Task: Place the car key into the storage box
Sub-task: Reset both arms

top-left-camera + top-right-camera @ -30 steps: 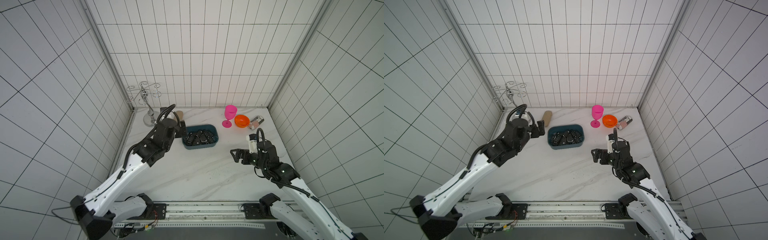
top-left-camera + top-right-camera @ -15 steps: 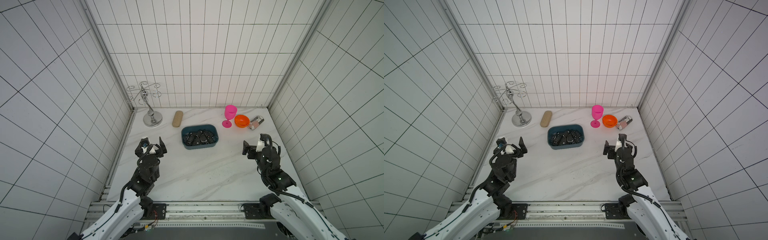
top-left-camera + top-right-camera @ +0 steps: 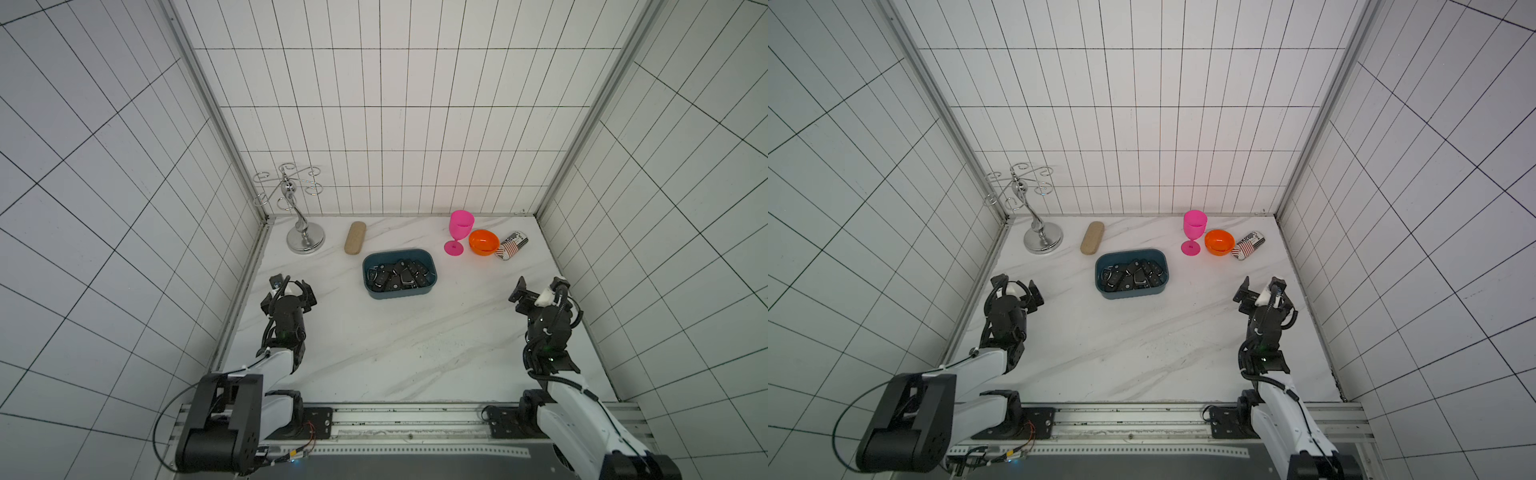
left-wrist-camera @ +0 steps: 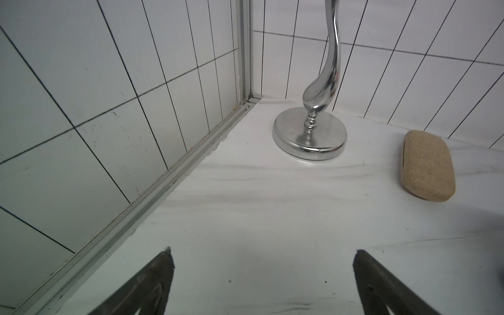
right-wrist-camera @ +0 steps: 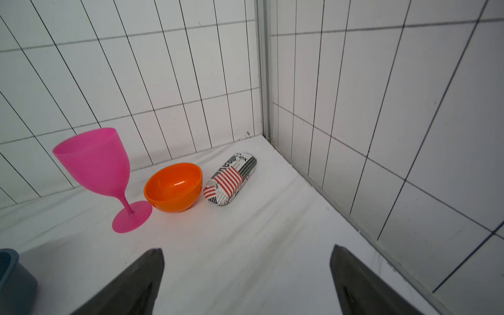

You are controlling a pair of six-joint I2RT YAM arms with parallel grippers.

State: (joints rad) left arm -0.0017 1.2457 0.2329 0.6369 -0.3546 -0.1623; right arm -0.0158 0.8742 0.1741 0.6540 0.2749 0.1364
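Both my arms have pulled back from the middle: a second ago the left claw (image 3: 291,286) hung over the storage box (image 3: 399,294), now it sits back at its own side, released and empty, and the right claw (image 3: 539,291) is likewise spread and empty. The car keys (image 3: 399,275) lie heaped inside the box; I see none loose on the surface (image 3: 395,345), so I judge the placing done

Robot test cell, lab setting.
White tiled walls (image 3: 395,124) box in a marble-look desk (image 3: 395,353) on three sides; aluminium rail (image 3: 407,422) at 6 o'clock mounts left arm (image 3: 278,365) and right arm (image 3: 577,411).
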